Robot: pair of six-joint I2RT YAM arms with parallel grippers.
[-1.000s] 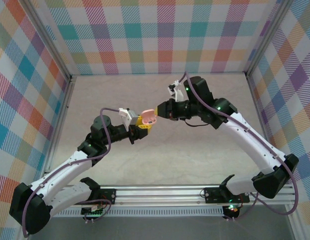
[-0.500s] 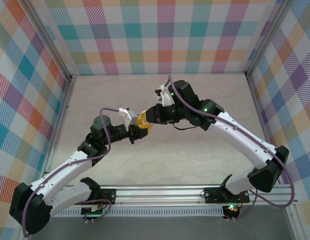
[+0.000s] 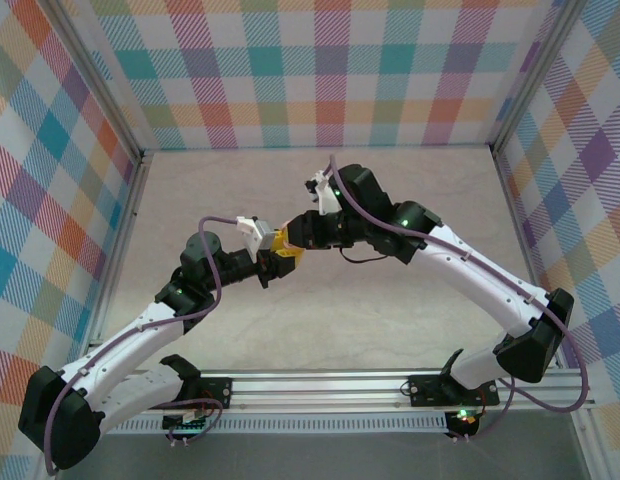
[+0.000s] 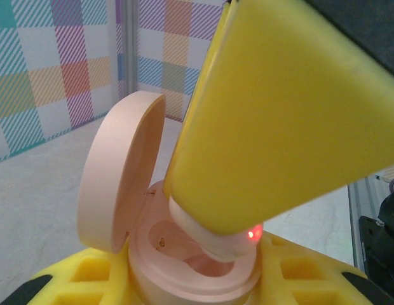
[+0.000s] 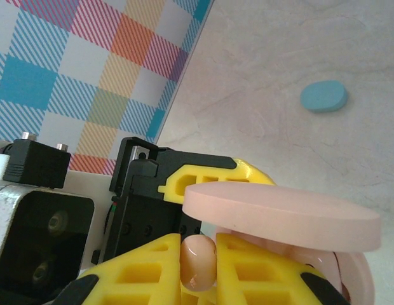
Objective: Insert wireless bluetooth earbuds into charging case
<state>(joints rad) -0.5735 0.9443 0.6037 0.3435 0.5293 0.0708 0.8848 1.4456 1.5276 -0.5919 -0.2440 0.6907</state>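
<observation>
**Pink earbud brought down into the open case**

Over the last second the right hand (image 3: 298,232) has been carried leftward above the tabletop (image 3: 390,330) until it meets the left hand (image 3: 276,256). In the overhead view the pink charging case, plainly seen between the two hands a second ago, is now largely covered by the right hand's yellow fingers.

The pink charging case (image 4: 197,283) is held raised, clenched between the left hand's yellow fingers, with its lid (image 4: 121,178) swung open and standing up. The right hand is clenched on a pink earbud (image 5: 198,260), which is seen pinched between its fingertips in the right wrist view. In the left wrist view the bud's end is shown down inside one well of the case, with a small red light glowing beside it. The neighbouring well appears empty.

The approach is therefore judged to be over and the seating step reached. Whether the bud is fully seated cannot be told. A blue oval case (image 5: 324,97) is seen lying shut on the tabletop, well apart.
</observation>
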